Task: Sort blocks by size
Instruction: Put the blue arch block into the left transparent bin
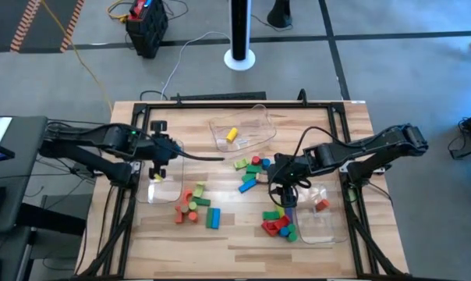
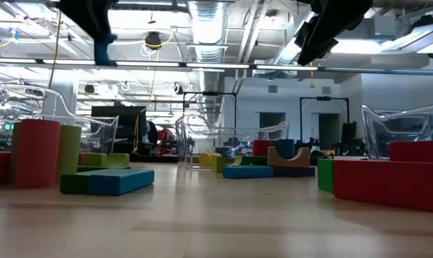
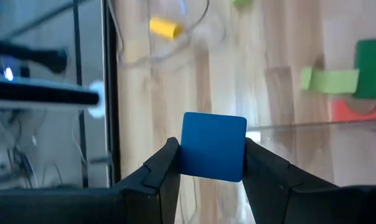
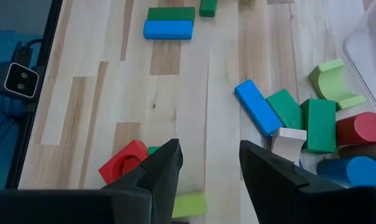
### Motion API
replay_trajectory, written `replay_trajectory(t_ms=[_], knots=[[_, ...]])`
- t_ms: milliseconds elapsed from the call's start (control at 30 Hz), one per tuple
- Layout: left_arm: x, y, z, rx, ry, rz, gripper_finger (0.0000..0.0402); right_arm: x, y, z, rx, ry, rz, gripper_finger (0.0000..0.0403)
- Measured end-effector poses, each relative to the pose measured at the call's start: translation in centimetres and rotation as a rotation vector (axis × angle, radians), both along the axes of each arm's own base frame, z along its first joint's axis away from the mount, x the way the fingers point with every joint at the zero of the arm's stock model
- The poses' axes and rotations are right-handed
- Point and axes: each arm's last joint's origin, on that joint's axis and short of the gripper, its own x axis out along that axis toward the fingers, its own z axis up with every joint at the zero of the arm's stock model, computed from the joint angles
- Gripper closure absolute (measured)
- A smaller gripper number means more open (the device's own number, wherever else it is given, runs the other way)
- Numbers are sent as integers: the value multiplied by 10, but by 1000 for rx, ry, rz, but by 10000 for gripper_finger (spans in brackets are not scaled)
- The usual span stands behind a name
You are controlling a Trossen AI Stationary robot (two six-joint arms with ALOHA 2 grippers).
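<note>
- Between the left gripper's (image 3: 211,163) fingers sits a blue cube (image 3: 213,146), clamped, above the clear bin (image 1: 167,187) at the table's left.
- Right gripper (image 4: 210,163) hangs open and empty over scattered blocks (image 4: 286,112) at mid-table.

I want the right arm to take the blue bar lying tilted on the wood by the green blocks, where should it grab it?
Grip the blue bar across its two long sides, near the middle, from straight above. It lies flat; its far end sits against a green block.
</note>
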Motion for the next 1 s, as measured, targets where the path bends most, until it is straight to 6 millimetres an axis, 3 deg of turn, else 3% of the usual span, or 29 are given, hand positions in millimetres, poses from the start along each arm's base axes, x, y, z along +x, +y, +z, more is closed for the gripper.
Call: replay_trajectory(t_ms=[233, 567, 1000], knots=[[-3, 9, -18, -20, 68, 112, 264, 0, 0, 0, -15, -3, -9, 207], [-5, 27, -66, -99, 151, 233, 264, -1, 6, 0, -39, -6, 8, 207], [-6, 49, -106, -250, 100, 291, 264, -1, 7, 0, -44, -9, 6, 207]])
